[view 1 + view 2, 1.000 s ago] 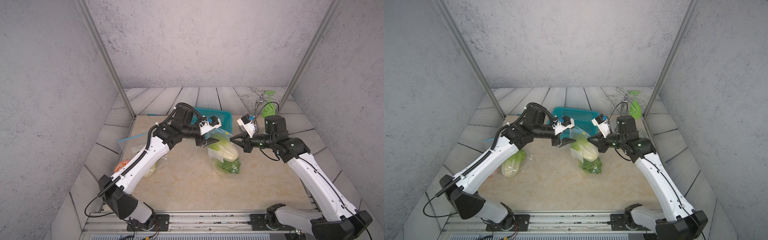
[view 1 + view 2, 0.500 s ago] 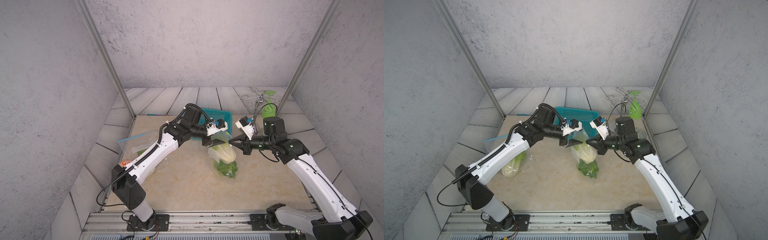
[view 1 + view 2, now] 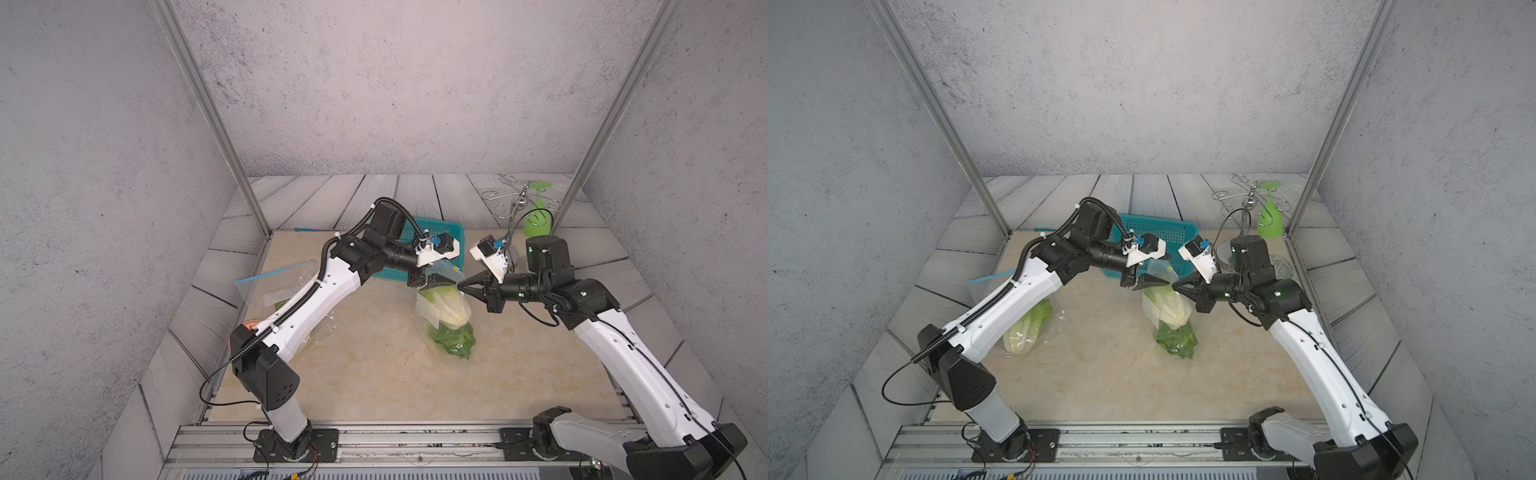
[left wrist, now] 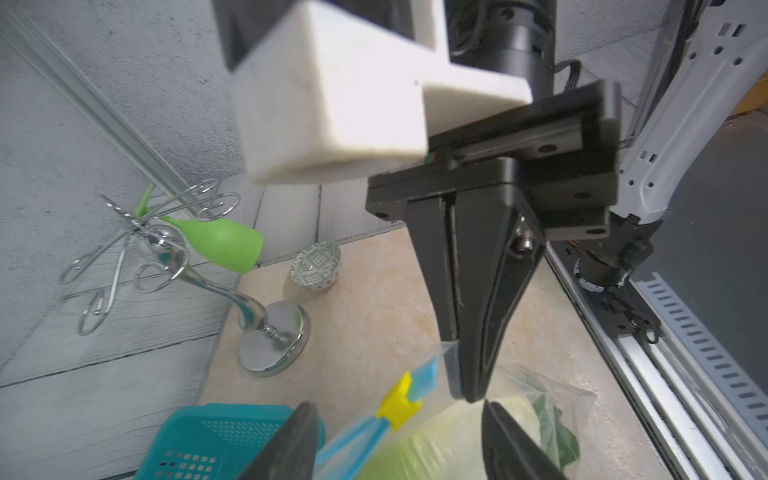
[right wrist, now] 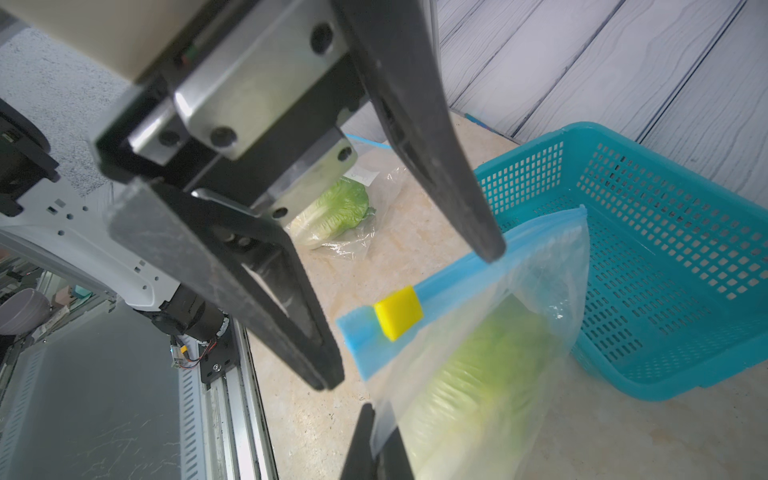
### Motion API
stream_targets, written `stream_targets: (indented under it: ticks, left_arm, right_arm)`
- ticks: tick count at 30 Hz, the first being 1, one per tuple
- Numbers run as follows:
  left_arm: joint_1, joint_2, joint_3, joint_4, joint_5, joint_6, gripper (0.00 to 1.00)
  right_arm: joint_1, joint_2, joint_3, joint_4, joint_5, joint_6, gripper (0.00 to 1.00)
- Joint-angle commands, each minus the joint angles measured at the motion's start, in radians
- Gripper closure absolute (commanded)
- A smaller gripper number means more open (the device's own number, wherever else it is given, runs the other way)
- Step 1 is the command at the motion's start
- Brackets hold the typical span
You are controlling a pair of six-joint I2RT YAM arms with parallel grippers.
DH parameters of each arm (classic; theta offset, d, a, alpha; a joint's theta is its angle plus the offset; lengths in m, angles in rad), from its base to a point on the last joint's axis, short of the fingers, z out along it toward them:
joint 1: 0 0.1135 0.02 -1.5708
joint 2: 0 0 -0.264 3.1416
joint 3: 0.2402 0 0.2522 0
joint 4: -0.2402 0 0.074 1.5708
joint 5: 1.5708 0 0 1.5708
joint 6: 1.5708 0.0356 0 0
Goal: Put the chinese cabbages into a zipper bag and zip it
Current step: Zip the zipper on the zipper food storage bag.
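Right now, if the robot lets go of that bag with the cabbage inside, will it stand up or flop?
Probably flop: the zipper bag is thin, crinkled film, pinched at its top by the right end effector. The cabbage fills it, so it likely feels bottom-heavy.

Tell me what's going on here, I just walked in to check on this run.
The right gripper is shut on a top corner of a clear zipper bag with a chinese cabbage inside. The left gripper, jaws open, straddles the bag's blue zip strip at the yellow slider without clamping it. A second cabbage lies in another bag on the table under the left arm. A teal basket sits behind.
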Motion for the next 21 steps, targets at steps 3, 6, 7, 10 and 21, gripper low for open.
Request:
stream_targets:
  ticks: [3,6,7,10,21]
  left_arm:
    - [-0.014,0.045,0.038,-0.063,0.092,0.062,0.51]
    - [-0.014,0.053,0.042,-0.093,0.077,0.084,0.68]
    - [-0.013,0.048,0.039,-0.095,0.065,0.091,0.71]
    - [-0.004,0.031,0.028,-0.092,0.021,0.1,0.79]
    - [0.009,-0.009,0.103,-0.16,-0.037,0.118,1.0]
  right_arm:
    - [0.005,-0.04,0.018,-0.012,0.011,-0.027,1.0]
    - [0.005,-0.047,0.012,-0.013,0.018,-0.031,1.0]
    - [0.006,-0.051,0.007,-0.012,0.02,-0.033,1.0]
    - [0.005,-0.068,-0.017,-0.009,0.034,-0.038,1.0]
    - [0.005,-0.098,-0.033,-0.003,-0.059,0.001,1.0]
